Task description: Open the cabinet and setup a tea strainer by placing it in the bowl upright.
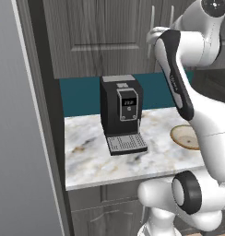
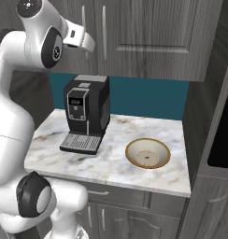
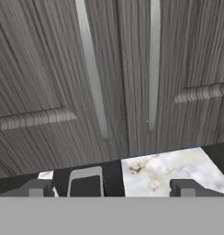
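Note:
The cabinet (image 1: 96,37) (image 2: 153,37) (image 3: 40,69) hangs above the counter with both panelled doors closed. Its two silver bar handles run side by side, the left handle (image 3: 92,69) and the right handle (image 3: 154,64). My gripper (image 3: 113,188) is open and empty, held just in front of the handles' lower ends and touching neither; in the right base view my hand (image 2: 81,39) sits by the handles. The bowl (image 2: 147,153) (image 1: 186,137) rests empty on the marble counter, right of the coffee machine. The tea strainer is hidden.
A black coffee machine (image 1: 121,113) (image 2: 85,114) stands on the marble counter (image 2: 106,163) below my hand, against a teal backsplash. A tall grey panel (image 1: 22,138) walls off the left, and a dark appliance column (image 2: 223,126) the right. Grey drawers (image 2: 116,193) sit under the counter.

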